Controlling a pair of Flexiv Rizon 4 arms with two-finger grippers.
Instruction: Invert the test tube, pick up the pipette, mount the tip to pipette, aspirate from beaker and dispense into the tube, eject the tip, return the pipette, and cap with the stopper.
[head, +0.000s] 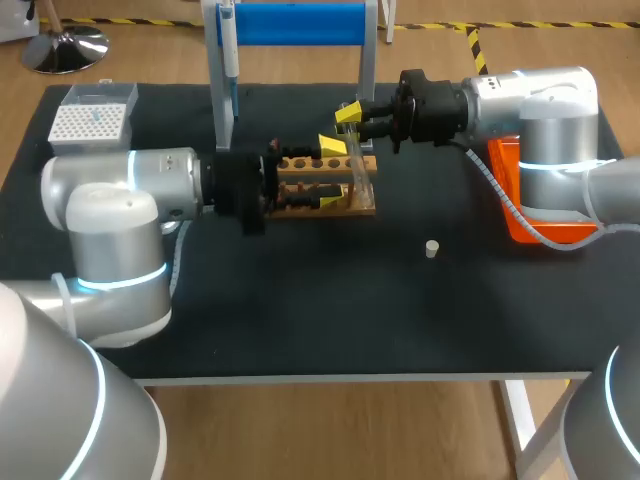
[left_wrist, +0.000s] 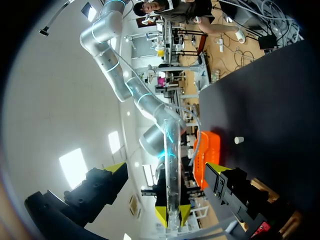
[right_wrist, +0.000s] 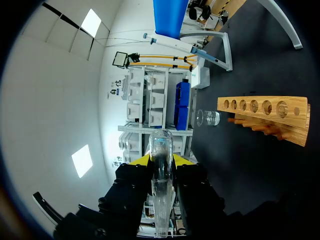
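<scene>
A clear glass test tube hangs over the right end of the wooden rack, and my right gripper is shut on its upper part. In the right wrist view the tube runs between the yellow tips of that gripper, rounded end pointing away. My left gripper stands wide open at the rack, with the tube just ahead of its fingertips but touching neither. The pipette hangs on the blue stand. The small stopper lies on the mat. A beaker stands beyond the rack.
A white tip box sits at the back left corner. An orange bin stands at the right under my right arm. The black mat in front of the rack holds only the stopper.
</scene>
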